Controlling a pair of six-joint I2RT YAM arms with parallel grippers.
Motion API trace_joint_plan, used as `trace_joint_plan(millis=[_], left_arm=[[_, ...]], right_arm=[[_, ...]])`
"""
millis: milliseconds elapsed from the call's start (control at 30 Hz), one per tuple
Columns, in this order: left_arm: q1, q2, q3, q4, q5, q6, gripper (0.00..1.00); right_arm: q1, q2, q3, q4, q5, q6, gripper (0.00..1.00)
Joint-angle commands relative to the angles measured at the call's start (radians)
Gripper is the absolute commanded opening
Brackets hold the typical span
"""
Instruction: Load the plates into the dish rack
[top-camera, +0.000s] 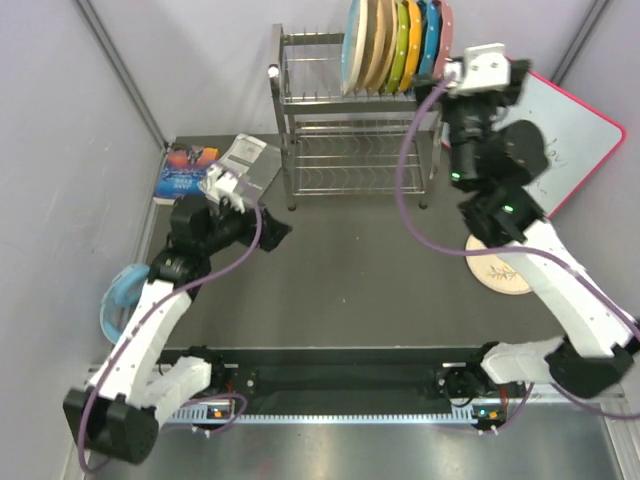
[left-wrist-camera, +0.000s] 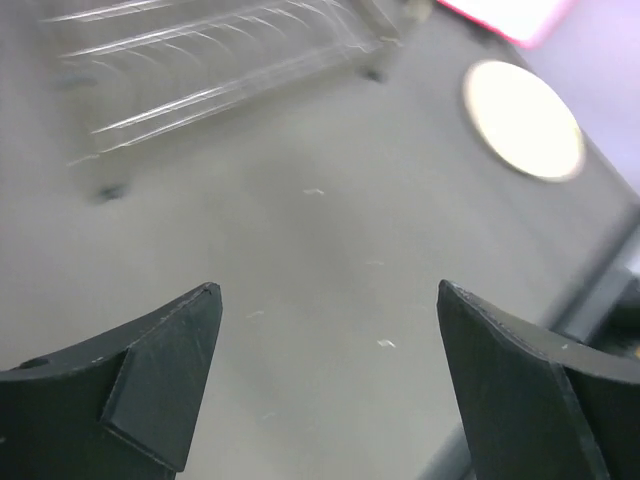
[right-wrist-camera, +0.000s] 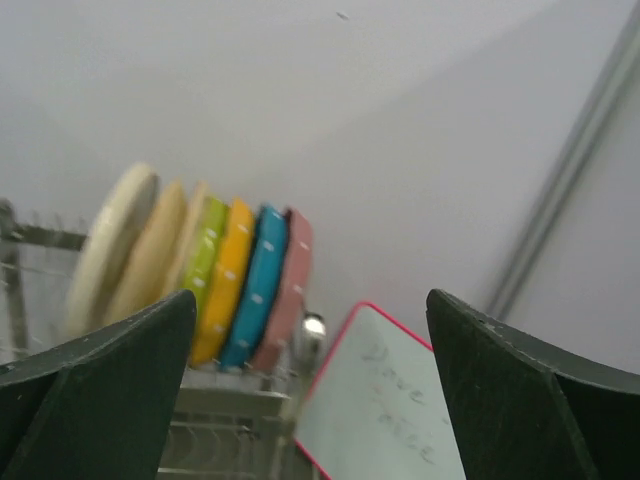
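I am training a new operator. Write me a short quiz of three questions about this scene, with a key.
1. True or false: one cream plate lies flat on the table, outside the dish rack.
2. In the overhead view, which plate stands at the right end of the row in the rack? A green, B pink, C yellow.
3. Fill the gap: the left gripper and the right gripper are both ____ and hold nothing.
Key: 1 true. 2 B, the pink plate. 3 open.
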Motion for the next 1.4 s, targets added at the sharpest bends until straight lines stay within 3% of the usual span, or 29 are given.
trace_joint_plan(millis=[0, 33, 167, 300, 433, 467, 667, 1000, 1367], left_arm=[[-0.151, 0.210, 0.182, -0.152, 0.152, -0.011, 0.94], [-0.168, 0.213, 0.156, -0.126, 0.171, -0.020, 0.99], [-0.292, 0.224, 0.108, -0.083, 0.103, -0.003, 0.99], [-0.346, 0.278, 0.100, -0.100, 0.067, -0.003, 0.99], [-0.375, 0.314, 0.094, -0.138, 0.034, 0.049, 0.99], [-0.375, 0.310, 0.093, -0.144, 0.030, 0.058, 0.99], [-0.360, 0.302, 0.070, -0.187, -0.003, 0.143, 0.99], [-0.320, 0.360, 0.122, -0.248, -0.005, 0.133, 0.97], [-0.317, 0.426, 0.154, -0.290, -0.040, 0.155, 0.98]], right_arm=[[-0.179, -0.175, -0.144, -0.447, -0.108, 0.088, 1.00], [-0.215, -0.244, -0.220, -0.490, -0.121, 0.111, 0.99], [-0.411, -0.396, -0.382, -0.795, -0.283, 0.121, 1.00], [-0.544, -0.479, -0.523, -0.944, -0.462, 0.056, 1.00], [-0.763, -0.404, -0.626, -1.026, -0.642, -0.004, 0.99], [-0.869, -0.381, -0.632, -1.030, -0.683, -0.014, 0.96], [-1.123, -0.101, -0.571, -1.015, -0.909, -0.103, 0.88], [-1.206, 0.281, -0.416, -0.862, -0.889, -0.099, 0.89], [-1.212, 0.452, -0.371, -0.756, -0.837, -0.093, 0.90]])
